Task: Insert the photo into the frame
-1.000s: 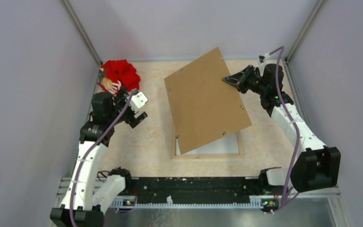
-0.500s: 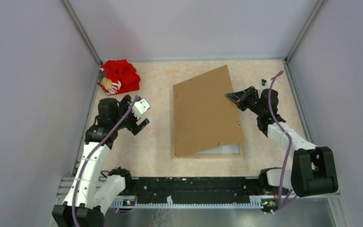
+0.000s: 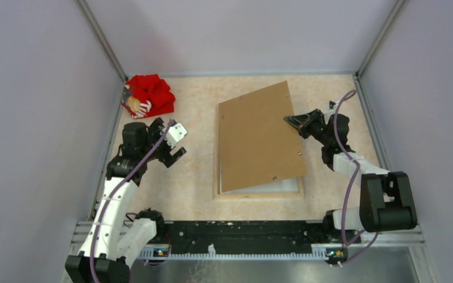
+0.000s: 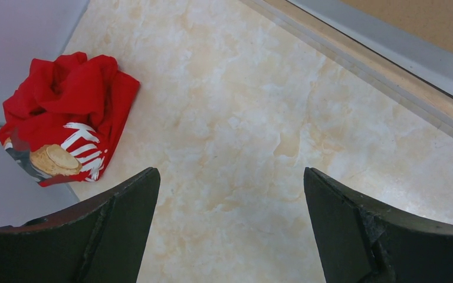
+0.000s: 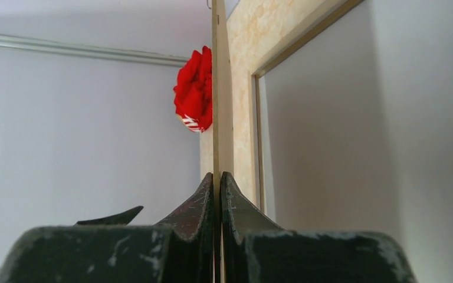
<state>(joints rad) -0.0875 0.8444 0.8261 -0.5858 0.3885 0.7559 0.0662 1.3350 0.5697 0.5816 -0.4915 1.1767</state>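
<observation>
Right tool [image 5: 218, 178] pinched tight on right edge of brown board [image 3: 259, 138], right of centre in top view. Board tilted, right side raised, covering most of frame [image 3: 258, 194]. Frame lies flat on bench [image 3: 189, 177], centre. Pale sheet [image 3: 274, 186] shows inside lower rail; we cannot tell if it is photo. Left tool [image 4: 230, 177] wide, holding nothing, over bench left of frame. Red cloth bundle [image 3: 149, 94] upper left.

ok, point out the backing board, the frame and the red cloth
backing board [image 3: 259, 138]: top view, middle of its brown face.
frame [image 3: 259, 194]: top view, near wooden rail showing below the board.
red cloth [image 4: 76, 100]: left wrist view, middle of the crumpled bundle.
</observation>
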